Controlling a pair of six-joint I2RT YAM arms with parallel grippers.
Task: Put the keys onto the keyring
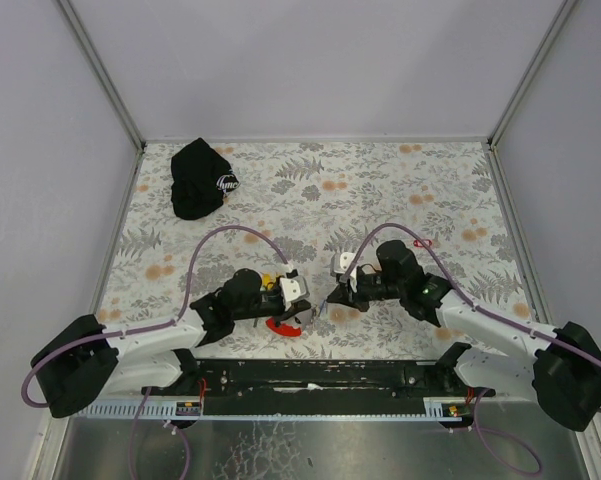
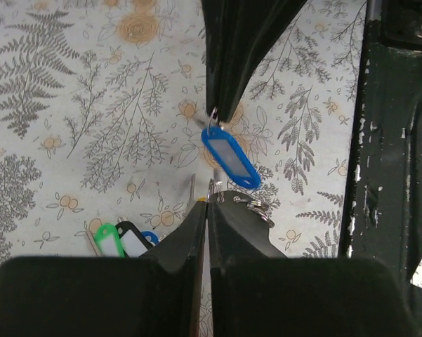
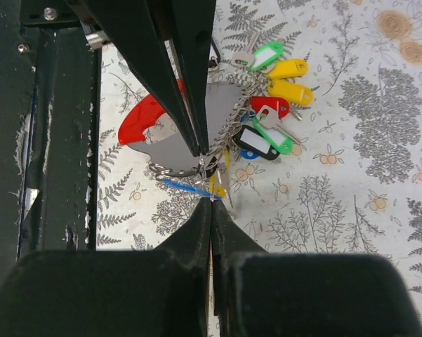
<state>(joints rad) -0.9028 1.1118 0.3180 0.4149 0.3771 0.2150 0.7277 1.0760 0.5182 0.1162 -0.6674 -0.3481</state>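
My left gripper [image 2: 209, 201] is shut, its tips pinching the thin metal keyring [image 2: 215, 188]. The keyring carries a red rounded piece [image 3: 142, 121] and a grey bar [image 3: 172, 149]. My right gripper [image 3: 212, 199] is shut on the small ring of a blue-tagged key [image 2: 230, 156], which hangs between the two gripper tips. Both grippers meet tip to tip low over the table, left [image 1: 308, 300] and right [image 1: 326, 298]. A bunch of keys with green [image 3: 267, 55], yellow [image 3: 289, 69], red [image 3: 270, 107] and black [image 3: 256, 143] tags lies beside the keyring.
A large black cap [image 1: 202, 178] lies at the back left of the fern-patterned table. A lone small red tag [image 1: 425, 242] sits behind the right arm. The black base rail [image 1: 310, 378] runs along the near edge.
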